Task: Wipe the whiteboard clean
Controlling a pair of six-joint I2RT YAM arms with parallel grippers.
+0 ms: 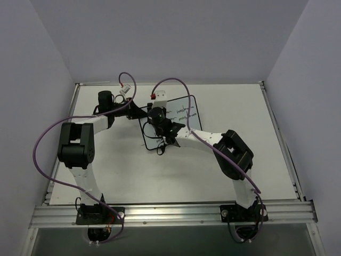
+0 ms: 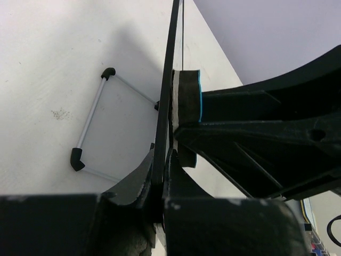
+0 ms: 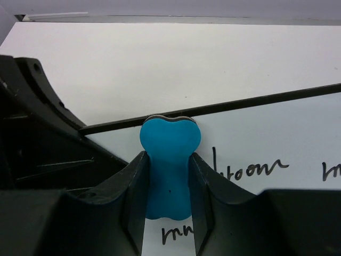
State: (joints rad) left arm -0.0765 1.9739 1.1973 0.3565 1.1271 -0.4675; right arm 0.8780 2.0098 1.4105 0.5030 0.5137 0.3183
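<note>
Open table [image 1: 240, 114] right of board [image 1: 186, 109] and along the near edge. Blocked at board's left end: left gripper [image 1: 141, 113] clamping the edge, right gripper [image 3: 168, 158] pressing eraser [image 3: 170, 136] there, cables [image 1: 173, 80] arching above.

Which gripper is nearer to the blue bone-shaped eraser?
Right. The right gripper holds the eraser in its jaws, pressed against the whiteboard. The left gripper is clamped on the whiteboard's edge, with the eraser close by.

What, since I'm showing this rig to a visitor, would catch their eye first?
The blue eraser, pinched in the right tool, pressed against the whiteboard near its black frame at mid-table. Black handwriting sits beside it, and the left tool clamps the board's edge.
</note>
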